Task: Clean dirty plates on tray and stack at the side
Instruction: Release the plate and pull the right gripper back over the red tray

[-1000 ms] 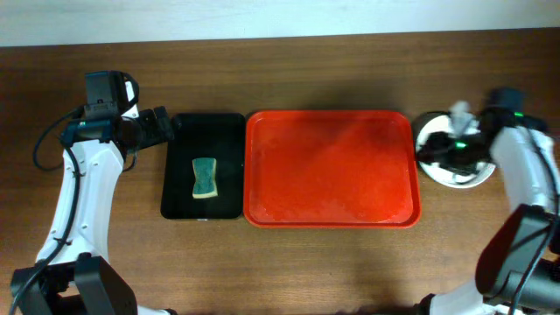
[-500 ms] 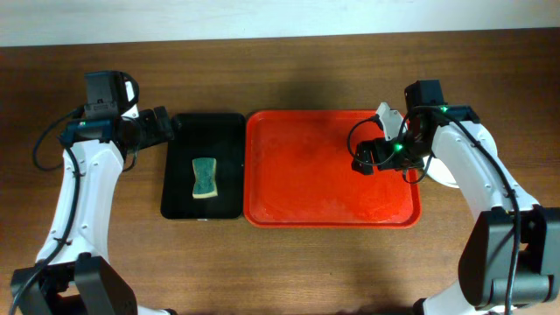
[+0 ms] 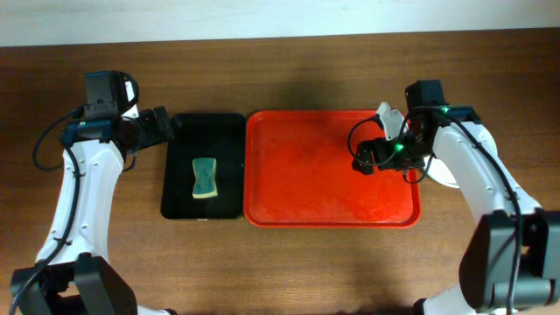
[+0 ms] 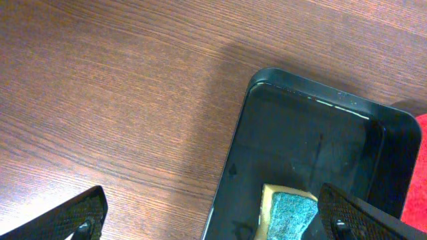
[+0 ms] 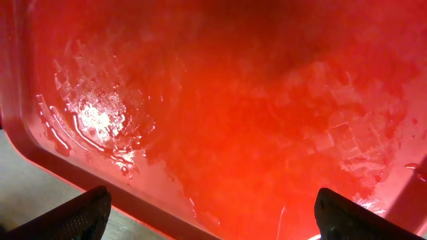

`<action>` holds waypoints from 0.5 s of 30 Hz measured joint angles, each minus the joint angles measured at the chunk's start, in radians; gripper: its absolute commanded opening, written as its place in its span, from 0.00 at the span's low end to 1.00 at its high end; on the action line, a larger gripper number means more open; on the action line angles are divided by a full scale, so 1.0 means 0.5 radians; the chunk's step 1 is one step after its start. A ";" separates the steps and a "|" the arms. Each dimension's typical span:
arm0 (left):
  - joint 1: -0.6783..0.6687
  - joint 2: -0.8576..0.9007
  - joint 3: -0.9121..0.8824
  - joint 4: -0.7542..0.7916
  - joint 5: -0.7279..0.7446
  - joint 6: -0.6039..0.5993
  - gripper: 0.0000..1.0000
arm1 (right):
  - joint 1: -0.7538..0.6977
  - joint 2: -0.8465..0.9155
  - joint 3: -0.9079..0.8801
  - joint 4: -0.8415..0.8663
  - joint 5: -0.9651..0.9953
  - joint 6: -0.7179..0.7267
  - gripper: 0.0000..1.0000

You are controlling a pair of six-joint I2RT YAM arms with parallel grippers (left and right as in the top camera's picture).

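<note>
The red tray lies in the middle of the table with nothing on it. Its wet floor fills the right wrist view. My right gripper hangs open over the tray's right part, nothing between its fingers. Of the plates I see only a white sliver on the table just right of the tray, mostly hidden behind my right arm. My left gripper stands open and empty above the left edge of the black tray.
A black tray sits left of the red one, its wet floor showing in the left wrist view. A yellow and teal sponge lies in it. Bare wooden table surrounds both trays.
My right arm has swung left from the plates at the right side to above the red tray. The left arm has not moved.
</note>
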 measured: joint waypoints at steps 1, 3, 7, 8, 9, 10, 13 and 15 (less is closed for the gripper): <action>0.000 0.000 0.000 0.000 0.000 0.000 0.99 | 0.000 -0.061 -0.003 -0.002 0.000 0.001 0.98; 0.000 0.000 0.000 0.000 0.000 0.000 0.99 | 0.000 -0.246 -0.006 -0.001 0.000 0.001 0.99; 0.000 0.000 0.000 -0.001 0.000 0.000 0.99 | 0.000 -0.868 -0.008 -0.001 -0.001 0.000 0.98; 0.000 0.000 0.000 -0.001 0.000 0.000 0.99 | 0.000 -1.025 -0.006 0.002 -0.001 0.001 0.98; 0.000 0.000 0.000 0.000 0.000 0.000 0.99 | 0.000 -1.181 -0.003 0.004 -0.001 0.001 0.98; 0.000 0.000 0.000 0.002 -0.001 0.000 0.99 | 0.000 -1.357 0.002 0.001 -0.001 0.001 0.98; 0.000 0.000 0.000 0.000 0.000 0.000 0.99 | 0.000 -1.842 0.005 0.010 0.008 -0.005 0.98; 0.000 0.000 0.000 -0.001 0.000 0.000 0.99 | 0.000 -2.068 0.005 0.017 0.032 -0.014 0.98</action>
